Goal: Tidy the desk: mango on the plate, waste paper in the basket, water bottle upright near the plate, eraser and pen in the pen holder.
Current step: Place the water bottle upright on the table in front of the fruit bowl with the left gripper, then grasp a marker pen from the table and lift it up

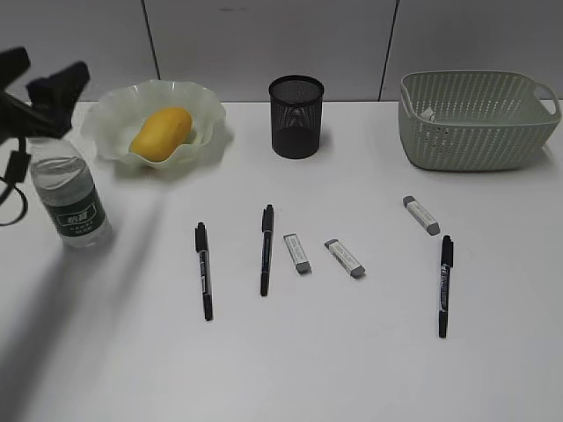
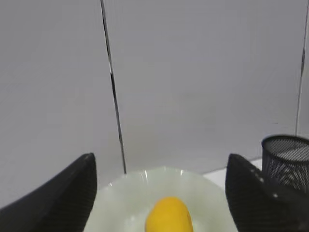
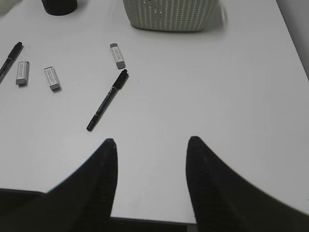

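Left arm's jaws (image 1: 40, 83): stood apart, empty, raised above the water bottle's cap.

Water bottle (image 1: 69, 200): upright on the counter (image 1: 290, 360), directly below the left jaws, near the plate.

Plate (image 1: 204, 112): on the counter, ahead of the left jaws and framed between them in the left wrist view.

Mango (image 1: 161, 133): lay inside the plate.

Pens: two lay side by side, one (image 1: 203, 270) left of the other (image 1: 266, 249), at mid-counter, well apart from both sets of jaws.

Pen holder (image 1: 296, 116): upright, ahead and right of the left jaws; contents could not be told.

Erasers: two lay near each other, one (image 1: 297, 252) just right of the second pen, the next (image 1: 345, 258) beside it.

Third eraser (image 1: 421, 214): ahead and left of the right jaws, touching nothing.

Third pen (image 1: 444, 284): lay just nearer the right jaws than that eraser.

Basket (image 1: 475, 123): far ahead of the right jaws, at the counter's back.

Waste paper (image 1: 427, 113): a white wad showed inside the basket.

Right arm's jaws (image 3: 150, 181): stood apart, empty, above the counter's near edge.
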`<state>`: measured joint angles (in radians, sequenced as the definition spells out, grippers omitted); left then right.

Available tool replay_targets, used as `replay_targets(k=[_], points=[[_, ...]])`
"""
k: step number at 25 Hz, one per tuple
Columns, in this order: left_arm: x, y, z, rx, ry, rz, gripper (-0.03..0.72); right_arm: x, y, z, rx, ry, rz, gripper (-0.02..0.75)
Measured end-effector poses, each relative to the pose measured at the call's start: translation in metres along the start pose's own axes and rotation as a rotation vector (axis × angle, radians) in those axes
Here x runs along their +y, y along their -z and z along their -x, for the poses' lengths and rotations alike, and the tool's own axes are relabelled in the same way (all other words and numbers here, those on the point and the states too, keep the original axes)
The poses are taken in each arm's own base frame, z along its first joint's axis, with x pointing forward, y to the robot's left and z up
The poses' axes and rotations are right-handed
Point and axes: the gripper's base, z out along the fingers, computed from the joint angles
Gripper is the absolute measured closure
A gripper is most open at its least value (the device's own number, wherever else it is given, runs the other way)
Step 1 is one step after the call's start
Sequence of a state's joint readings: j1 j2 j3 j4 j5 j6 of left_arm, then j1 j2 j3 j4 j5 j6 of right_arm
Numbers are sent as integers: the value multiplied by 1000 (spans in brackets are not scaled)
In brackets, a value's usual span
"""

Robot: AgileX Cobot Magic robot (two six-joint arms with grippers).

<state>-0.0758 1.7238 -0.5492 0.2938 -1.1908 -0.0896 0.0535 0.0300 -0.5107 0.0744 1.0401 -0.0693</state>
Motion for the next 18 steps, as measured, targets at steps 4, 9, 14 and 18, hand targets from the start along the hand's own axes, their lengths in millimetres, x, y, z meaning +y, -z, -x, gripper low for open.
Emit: replay_targets(k=[4,9,14,18], points=[[10,16,62,89,-7,138,90,0,0,0,0,0,0,364],[11,63,130,371,47,260,159,0,0,0,0,0,0,364],[-8,142,160,605,140,301,176,0,0,0,0,0,-1,365],[-23,192,162,755,192,299,181,0,0,0,0,0,-1,365]])
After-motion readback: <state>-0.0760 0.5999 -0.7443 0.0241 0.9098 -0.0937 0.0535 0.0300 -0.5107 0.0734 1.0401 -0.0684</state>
